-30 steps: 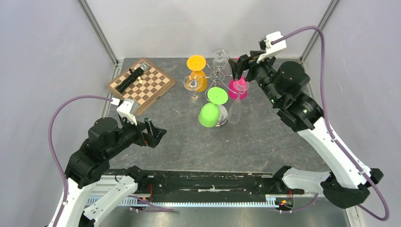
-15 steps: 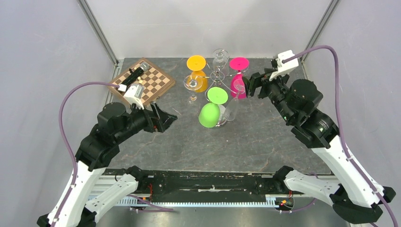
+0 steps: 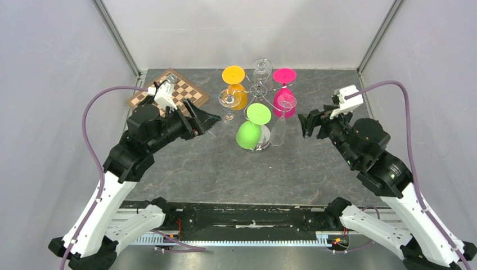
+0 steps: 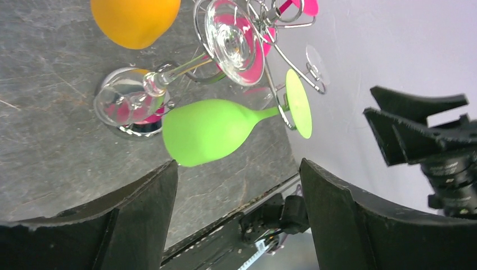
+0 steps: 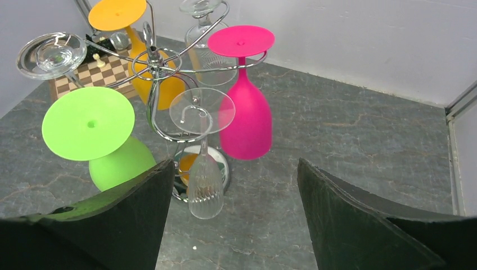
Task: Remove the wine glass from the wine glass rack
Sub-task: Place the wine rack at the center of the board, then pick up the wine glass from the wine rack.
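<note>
1. Over the last second the left arm has swung up from the near-left part of the table. The left gripper now sits at about 9 o'clock of the rack, just beside the clear glass hanging on that side but not touching it.
2. In the same second the right arm has backed away from the pink glass it was reaching over. The right gripper now hangs at about 3 o'clock of the rack, apart from every glass.
3. My reading is that the right arm has given up its try and the left arm is taking over. Nothing is off yet: all six glasses still hang upside down by their feet.
4. The rack stands toward 12 o'clock from the middle of the table. The green glass hangs on the arm at 6 o'clock, nearest the robot. In the left wrist view it lies straight ahead between the fingers, but the clear glass at 9 o'clock looks like the likely target.
5. The left forearm reaches forward and to the right across the chessboard, with the wrist rolled so its camera sees the rack lying sideways. The fingers stand wide apart with nothing between them.
6. The right arm is bent at the elbow and points toward 9 o'clock at the rack. Its fingers are also spread wide and empty.
</note>
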Robot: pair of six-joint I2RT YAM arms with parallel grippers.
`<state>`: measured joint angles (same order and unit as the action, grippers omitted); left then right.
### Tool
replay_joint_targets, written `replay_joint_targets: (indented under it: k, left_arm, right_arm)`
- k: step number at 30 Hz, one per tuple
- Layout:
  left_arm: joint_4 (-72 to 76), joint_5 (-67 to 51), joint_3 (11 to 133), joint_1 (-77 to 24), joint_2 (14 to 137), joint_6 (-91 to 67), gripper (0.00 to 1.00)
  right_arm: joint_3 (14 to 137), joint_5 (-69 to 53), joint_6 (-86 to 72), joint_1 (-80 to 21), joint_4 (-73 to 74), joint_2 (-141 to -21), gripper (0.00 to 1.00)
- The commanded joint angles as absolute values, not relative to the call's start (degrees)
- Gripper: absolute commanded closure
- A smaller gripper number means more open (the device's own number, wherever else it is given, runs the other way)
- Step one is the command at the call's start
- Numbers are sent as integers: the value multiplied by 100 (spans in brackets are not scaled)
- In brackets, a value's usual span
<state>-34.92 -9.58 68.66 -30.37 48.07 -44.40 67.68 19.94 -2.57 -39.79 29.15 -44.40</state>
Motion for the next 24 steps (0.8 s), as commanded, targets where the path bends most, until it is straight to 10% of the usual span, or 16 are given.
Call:
replay_joint_targets:
  k: [1, 24]
  left_arm:
    - [-2717, -967, 6919, -3037, 4966, -5292, 16]
    - [-1490, -1813, 6168, -2341, 5536, -7382, 39]
  right_arm:
    - [6555, 2112, -415, -3971, 2996, -4110, 18]
    - [5951, 2377, -440, -3973, 2996, -3585, 18]
